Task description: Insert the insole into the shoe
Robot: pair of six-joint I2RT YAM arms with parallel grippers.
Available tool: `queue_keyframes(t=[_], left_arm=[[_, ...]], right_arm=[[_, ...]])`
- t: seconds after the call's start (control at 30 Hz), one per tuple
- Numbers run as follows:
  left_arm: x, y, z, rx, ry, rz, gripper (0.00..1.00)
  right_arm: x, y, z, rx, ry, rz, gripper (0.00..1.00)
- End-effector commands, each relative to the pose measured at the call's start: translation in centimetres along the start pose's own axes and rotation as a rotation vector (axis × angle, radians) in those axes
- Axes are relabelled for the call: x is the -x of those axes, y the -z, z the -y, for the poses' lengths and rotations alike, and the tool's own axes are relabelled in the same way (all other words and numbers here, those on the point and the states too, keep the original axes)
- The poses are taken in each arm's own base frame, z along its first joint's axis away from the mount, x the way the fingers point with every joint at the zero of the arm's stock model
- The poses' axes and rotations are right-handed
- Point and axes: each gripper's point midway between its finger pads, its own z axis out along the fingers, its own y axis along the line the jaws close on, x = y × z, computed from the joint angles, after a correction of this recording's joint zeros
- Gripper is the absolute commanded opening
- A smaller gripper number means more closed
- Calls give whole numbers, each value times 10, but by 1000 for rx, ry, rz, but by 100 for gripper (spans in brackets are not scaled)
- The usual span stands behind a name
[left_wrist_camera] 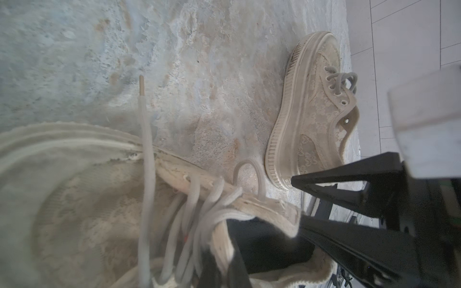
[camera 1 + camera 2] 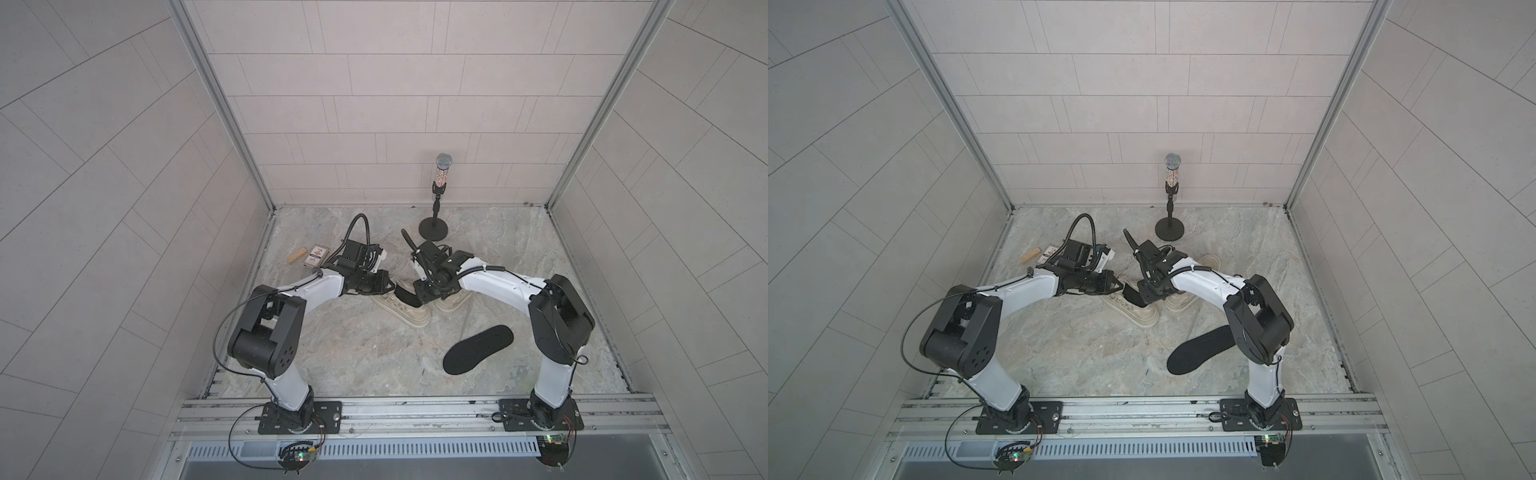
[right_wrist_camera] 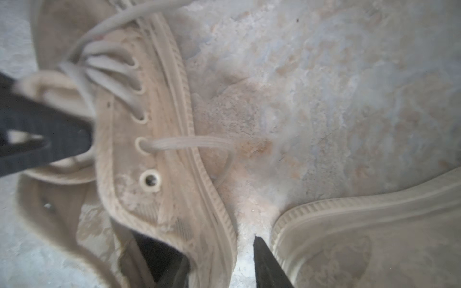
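Left gripper [image 2: 390,289] clamps the laced edge of the shoe [image 2: 411,316] while the right gripper [image 2: 422,296], jaws apart, straddles its side wall. The insole [image 2: 402,294], partly inside the shoe, could buckle at the collar if pushed askew.

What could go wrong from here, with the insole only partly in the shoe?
1. The insole is only partly inside the shoe; if pushed, it may buckle rather than lie flat.
2. The right gripper straddles the shoe's side wall, close beside the second shoe; it may shove that shoe.
3. The left gripper pinches the shoe's upper; a loose lace lying across the shoe could snag.
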Motion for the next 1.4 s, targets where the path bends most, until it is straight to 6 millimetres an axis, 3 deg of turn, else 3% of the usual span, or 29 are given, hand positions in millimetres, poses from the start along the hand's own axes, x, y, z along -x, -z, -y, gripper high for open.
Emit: queue_keyframes(t=[0.0,0.23,0.33,0.43,0.57,0.83,0.97,1.07,1.13,1.27,1.37], left_arm=[[-1,5,-4,46,-28,-4,0],[4,7,-5,69,-43,13,0],[7,7,-6,78,-50,20,0],[7,8,-7,87,-57,23,0],[5,3,-9,83,-52,13,0],[5,1,-5,48,-25,30,0],[12,4,1,28,-13,57,0],[18,6,5,25,-21,69,0],[20,6,6,27,-34,66,0],[21,6,8,24,-55,46,0],[20,4,6,28,-57,33,0]], right_arm=[[-18,-10,24,-157,28,-104,39],[-91,-50,24,-209,93,-365,38],[-115,-62,3,-108,51,-414,37],[-121,-67,-23,-4,5,-407,38],[-118,-77,-45,114,-60,-389,39],[-102,-92,-48,126,-121,-294,44],[-68,-66,-47,181,-221,-177,44],[-40,-36,-32,201,-301,-56,42],[-29,-26,-25,214,-314,-6,41],[-28,-42,-21,184,-250,-26,34],[-26,-55,-21,154,-209,-43,36]])
